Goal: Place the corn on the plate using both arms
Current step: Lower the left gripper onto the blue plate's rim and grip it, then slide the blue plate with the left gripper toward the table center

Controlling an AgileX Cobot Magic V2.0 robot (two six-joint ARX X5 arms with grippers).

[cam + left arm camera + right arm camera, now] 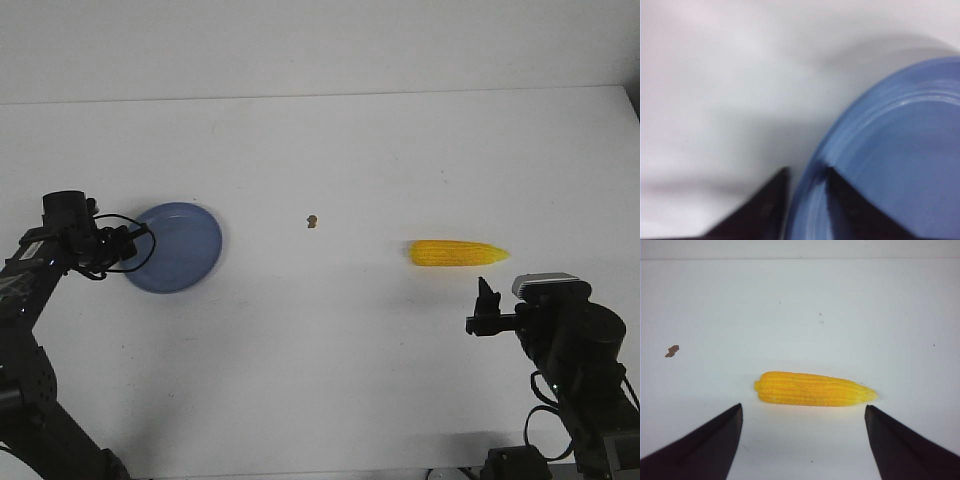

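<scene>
The yellow corn (pixel 458 254) lies flat on the white table at the right, its tip pointing right; it also shows in the right wrist view (pixel 812 389). My right gripper (pixel 487 303) is open and empty just in front of the corn; its wide-apart jaws (pixel 803 406) stand short of it, not touching. The light blue plate (pixel 185 245) sits at the left. My left gripper (pixel 135 240) is at the plate's left edge. In the left wrist view its jaws (pixel 807 172) straddle the plate's rim (pixel 900 150), one inside and one outside, closing on it.
A tiny brown speck (pixel 312 221) lies on the table between plate and corn, also in the right wrist view (pixel 672 351). The table's far edge (pixel 320 95) runs across the back.
</scene>
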